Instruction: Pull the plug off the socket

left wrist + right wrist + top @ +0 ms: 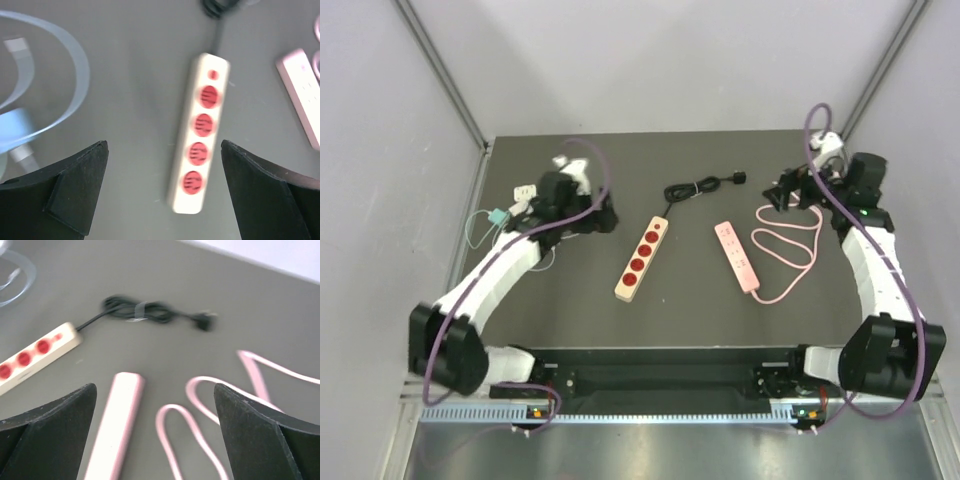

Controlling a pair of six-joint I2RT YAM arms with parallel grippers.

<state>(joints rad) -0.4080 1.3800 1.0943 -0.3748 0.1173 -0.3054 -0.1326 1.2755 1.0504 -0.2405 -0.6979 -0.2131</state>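
Left gripper (164,145) and right gripper (154,386) gaped empty; we found the black plug (735,179) loose at two o'clock from the socket strip (641,258), likely light and rigid, best pinched across its body

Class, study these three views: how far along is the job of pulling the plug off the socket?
Not done yet, it seems: the black plug lies loose on the table, and the beige strip shows nothing plugged in, but the plug at the white socket on the left is still to be pulled. In hand: nothing; the left pincer and right pincer are open and empty. Left: grip that plug and pull it off the white socket.
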